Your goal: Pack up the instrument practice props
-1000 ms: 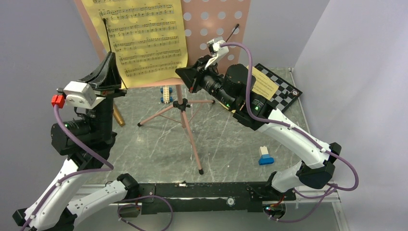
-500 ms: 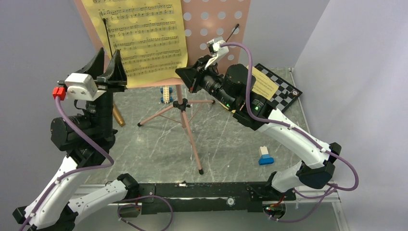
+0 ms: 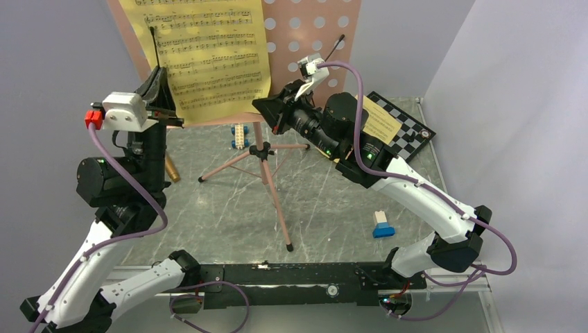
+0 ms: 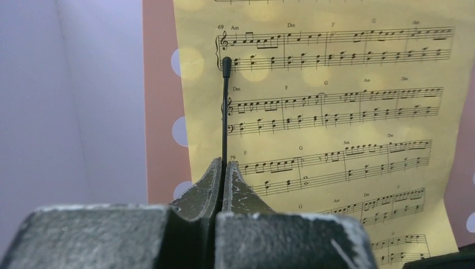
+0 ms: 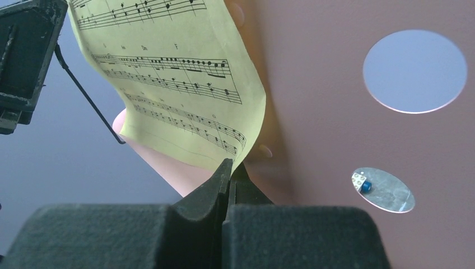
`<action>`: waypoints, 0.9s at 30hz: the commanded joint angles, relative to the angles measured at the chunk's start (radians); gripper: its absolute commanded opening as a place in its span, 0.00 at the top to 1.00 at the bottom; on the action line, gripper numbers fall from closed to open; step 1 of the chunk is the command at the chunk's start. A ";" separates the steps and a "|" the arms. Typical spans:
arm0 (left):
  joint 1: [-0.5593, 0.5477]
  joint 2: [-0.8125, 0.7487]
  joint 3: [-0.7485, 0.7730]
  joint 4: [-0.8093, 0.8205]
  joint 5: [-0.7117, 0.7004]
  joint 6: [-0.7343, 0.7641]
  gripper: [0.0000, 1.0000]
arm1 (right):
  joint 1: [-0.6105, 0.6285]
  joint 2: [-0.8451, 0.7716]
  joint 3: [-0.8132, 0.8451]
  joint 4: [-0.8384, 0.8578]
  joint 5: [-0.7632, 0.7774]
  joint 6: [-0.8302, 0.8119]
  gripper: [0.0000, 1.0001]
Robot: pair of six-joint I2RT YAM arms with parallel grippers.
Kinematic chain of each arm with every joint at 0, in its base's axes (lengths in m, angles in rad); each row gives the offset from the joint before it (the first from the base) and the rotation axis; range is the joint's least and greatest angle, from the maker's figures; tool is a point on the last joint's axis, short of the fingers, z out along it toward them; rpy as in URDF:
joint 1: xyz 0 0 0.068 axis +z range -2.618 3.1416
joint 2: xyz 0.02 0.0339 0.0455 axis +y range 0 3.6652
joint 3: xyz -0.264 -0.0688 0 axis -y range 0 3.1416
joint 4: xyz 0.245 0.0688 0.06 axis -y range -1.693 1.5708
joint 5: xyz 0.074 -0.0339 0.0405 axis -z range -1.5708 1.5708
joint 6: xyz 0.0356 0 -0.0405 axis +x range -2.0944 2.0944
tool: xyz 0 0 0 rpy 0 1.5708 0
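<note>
Where the left hand (image 4: pixel 224 167) clamps the thin black rod (image 4: pixel 226 112), its long axis runs straight up, just in front of the yellow sheet-music page (image 3: pixel 208 55), upper left of frame. The right hand (image 5: pixel 231 169), closed at the page's lower corner, sits nearer it; paper pinched or not, unclear.

table (image 3: pixel 222 208): grey marbled | on it: pink music stand (image 3: pixel 262 151), chessboard (image 3: pixel 410 129), microphone (image 3: pixel 170 168), blue brick car (image 3: pixel 382 225), far brick car (image 3: pixel 239 135)
</note>
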 commanded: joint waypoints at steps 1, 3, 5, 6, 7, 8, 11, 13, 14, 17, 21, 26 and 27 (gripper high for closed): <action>0.009 -0.047 -0.057 0.064 0.061 -0.020 1.00 | -0.005 -0.018 -0.007 0.029 -0.014 0.005 1.00; 0.009 -0.070 -0.093 0.093 0.094 -0.018 1.00 | -0.004 -0.019 -0.012 0.030 -0.015 0.005 1.00; 0.010 -0.092 -0.117 0.112 0.125 -0.017 1.00 | -0.005 -0.023 -0.016 0.033 -0.014 0.003 1.00; 0.010 -0.103 -0.132 0.129 0.140 -0.016 1.00 | -0.005 -0.026 -0.020 0.034 -0.014 0.002 1.00; 0.010 -0.114 -0.147 0.149 0.157 -0.016 1.00 | -0.005 -0.028 -0.022 0.035 -0.012 0.001 1.00; 0.010 -0.124 -0.157 0.163 0.171 -0.020 1.00 | -0.005 -0.029 -0.024 0.037 -0.011 0.000 1.00; 0.009 -0.143 -0.173 0.180 0.212 -0.022 1.00 | -0.005 -0.034 -0.024 0.040 -0.010 -0.002 1.00; 0.010 -0.154 -0.183 0.196 0.229 -0.025 1.00 | -0.005 -0.037 -0.026 0.038 -0.012 -0.003 1.00; 0.010 -0.159 -0.186 0.200 0.235 -0.027 1.00 | -0.005 -0.039 -0.026 0.037 -0.014 -0.003 1.00; 0.009 -0.167 -0.186 0.204 0.234 -0.029 1.00 | -0.004 -0.053 -0.033 0.044 -0.021 -0.005 1.00; 0.010 -0.158 -0.181 0.199 0.223 -0.021 1.00 | -0.005 -0.085 -0.047 0.064 -0.056 -0.021 1.00; 0.009 -0.149 -0.186 0.203 0.215 -0.019 1.00 | -0.007 -0.144 -0.061 0.067 -0.107 -0.053 1.00; 0.010 -0.148 -0.187 0.204 0.214 -0.020 1.00 | -0.007 -0.158 -0.061 0.058 -0.116 -0.060 1.00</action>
